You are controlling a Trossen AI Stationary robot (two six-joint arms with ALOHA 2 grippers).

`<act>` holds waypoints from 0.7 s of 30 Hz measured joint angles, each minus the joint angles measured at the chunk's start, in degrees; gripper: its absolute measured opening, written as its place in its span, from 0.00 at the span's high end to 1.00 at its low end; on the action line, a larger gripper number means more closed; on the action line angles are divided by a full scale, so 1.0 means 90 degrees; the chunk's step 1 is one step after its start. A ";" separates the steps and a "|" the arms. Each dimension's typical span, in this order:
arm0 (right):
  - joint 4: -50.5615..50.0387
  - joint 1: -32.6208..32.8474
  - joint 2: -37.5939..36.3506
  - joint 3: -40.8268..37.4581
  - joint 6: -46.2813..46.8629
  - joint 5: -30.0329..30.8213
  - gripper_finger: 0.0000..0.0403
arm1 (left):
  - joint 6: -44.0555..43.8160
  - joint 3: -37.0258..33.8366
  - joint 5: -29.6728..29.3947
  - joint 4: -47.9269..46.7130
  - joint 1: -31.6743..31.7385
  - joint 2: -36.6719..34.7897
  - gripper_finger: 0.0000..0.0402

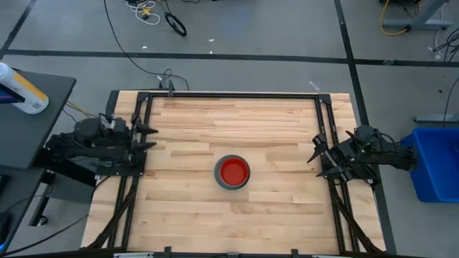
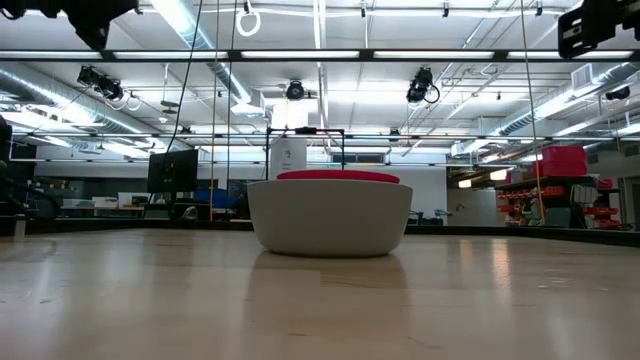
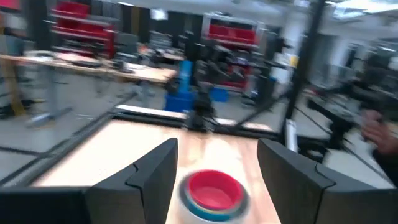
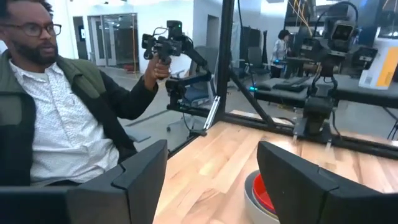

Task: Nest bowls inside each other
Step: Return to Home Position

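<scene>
A red bowl [image 1: 234, 172] sits nested in a grey bowl [image 1: 218, 175] at the middle of the wooden table [image 1: 237, 122]. The left gripper [image 1: 152, 137] and the right gripper [image 1: 313, 151] hang at opposite table edges, fingers apart, well clear of the bowls. A blue bin [image 1: 436, 161] stands beyond the right arm.

Can't make out a single word, number or logo anywhere. Looked hard at the white bottle [image 1: 21, 93] off the left of the worktop [image 1: 287, 129]: blue and yellow label patches, lettering too small to read. Same deal with the red bins [image 2: 563, 160] far right in the room.
</scene>
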 joint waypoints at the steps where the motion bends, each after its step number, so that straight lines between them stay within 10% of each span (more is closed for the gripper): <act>1: -0.0009 0.0000 0.0000 0.0000 0.0033 0.0002 0.35 | 0.0006 -0.0123 0.0231 0.0115 0.0000 0.0000 0.43; 21: 0.0821 0.0350 -0.0019 -0.0902 -0.0055 -0.0122 0.34 | 0.0334 -0.1792 0.1440 0.2108 -0.0002 0.0007 0.43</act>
